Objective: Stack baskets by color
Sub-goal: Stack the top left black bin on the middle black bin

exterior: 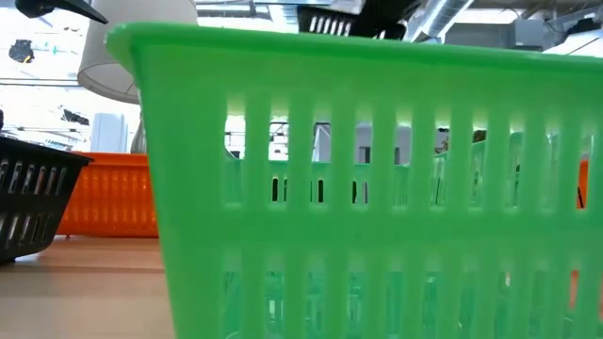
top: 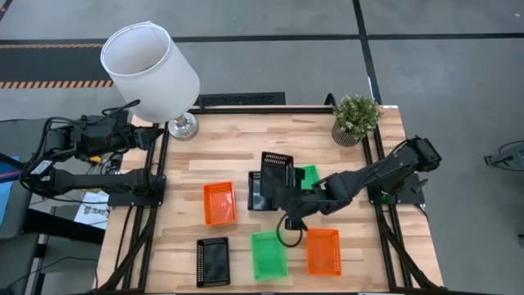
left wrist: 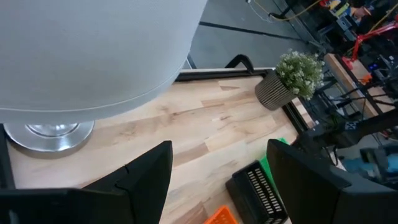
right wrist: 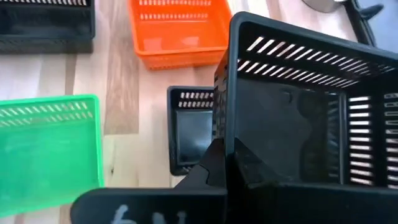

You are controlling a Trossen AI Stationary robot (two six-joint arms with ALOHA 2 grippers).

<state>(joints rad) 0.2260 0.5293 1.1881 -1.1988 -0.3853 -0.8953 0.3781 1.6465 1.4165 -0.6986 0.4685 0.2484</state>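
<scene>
My right gripper (top: 288,197) is shut on a black basket (right wrist: 292,106), held up over the table's middle. Under it another black basket (right wrist: 189,127) rests flat on its bottom. A third black basket (top: 213,260) lies near the front edge. Orange baskets (top: 219,202) (top: 323,251) and a green basket (top: 268,254) sit flat on the wood. A second green basket (top: 309,175) shows partly behind my right arm. My left gripper (left wrist: 224,186) stands open at the table's back left, by the lamp, with nothing between its fingers. My right gripper holds the black basket by one side wall near a corner (right wrist: 227,134), pinched between its fingers; the basket itself hides the fingertips. The fingers slant down from the table's right. The basket is lifted clear and tipped, its open side turned toward the wrist camera.
A white-shaded lamp (top: 151,70) on a metal foot stands at the back left. A potted plant (top: 356,119) stands at the back right. In the low view the front green basket (exterior: 377,188) fills most of the picture. Bare wood lies along the back of the table.
</scene>
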